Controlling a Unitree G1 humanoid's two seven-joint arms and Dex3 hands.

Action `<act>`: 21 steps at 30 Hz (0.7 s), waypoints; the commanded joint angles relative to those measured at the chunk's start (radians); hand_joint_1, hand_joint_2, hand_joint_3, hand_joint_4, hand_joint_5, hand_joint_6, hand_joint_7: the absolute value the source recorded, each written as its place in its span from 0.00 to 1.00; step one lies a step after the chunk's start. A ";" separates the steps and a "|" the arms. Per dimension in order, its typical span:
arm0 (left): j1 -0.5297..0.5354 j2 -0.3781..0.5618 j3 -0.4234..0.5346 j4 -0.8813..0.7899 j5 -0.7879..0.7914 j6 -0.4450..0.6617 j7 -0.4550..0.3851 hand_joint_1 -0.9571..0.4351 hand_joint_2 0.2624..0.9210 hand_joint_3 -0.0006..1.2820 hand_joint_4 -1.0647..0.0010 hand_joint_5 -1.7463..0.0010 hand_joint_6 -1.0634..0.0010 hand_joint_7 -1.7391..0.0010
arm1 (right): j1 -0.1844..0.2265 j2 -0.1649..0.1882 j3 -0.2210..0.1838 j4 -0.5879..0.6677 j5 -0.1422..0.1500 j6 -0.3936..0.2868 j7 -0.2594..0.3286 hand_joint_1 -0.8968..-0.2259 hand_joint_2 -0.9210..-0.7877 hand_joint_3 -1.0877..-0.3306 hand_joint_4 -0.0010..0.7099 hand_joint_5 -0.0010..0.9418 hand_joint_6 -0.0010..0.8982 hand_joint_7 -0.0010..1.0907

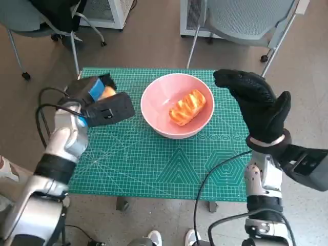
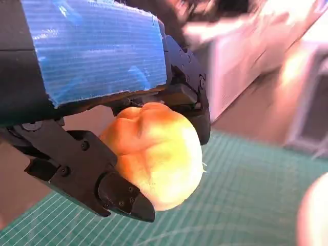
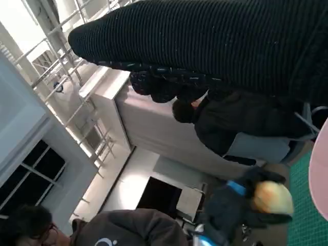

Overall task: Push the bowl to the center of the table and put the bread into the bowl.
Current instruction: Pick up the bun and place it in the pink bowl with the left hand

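Already mid-counter, pink bowl holding a glazed bread, long axis slanting toward the far right corner, left hand fingers clamped on a round bun, right hand raised, fingers apart, empty

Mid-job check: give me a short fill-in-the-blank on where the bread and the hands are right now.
1. The left robot hand holds a round ____.
2. A striped bread lies in the pink ____.
3. The right robot hand, beside the bowl, holds ____.
4. The mat is ____.

Missing: bread; bowl; nothing; green
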 commanded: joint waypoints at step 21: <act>0.024 -0.104 0.013 -0.427 0.045 -0.004 -0.044 0.69 0.95 0.05 0.24 0.42 0.36 0.34 | 0.009 0.000 -0.003 -0.007 0.007 0.036 0.019 0.29 0.00 0.38 0.11 0.00 0.05 0.19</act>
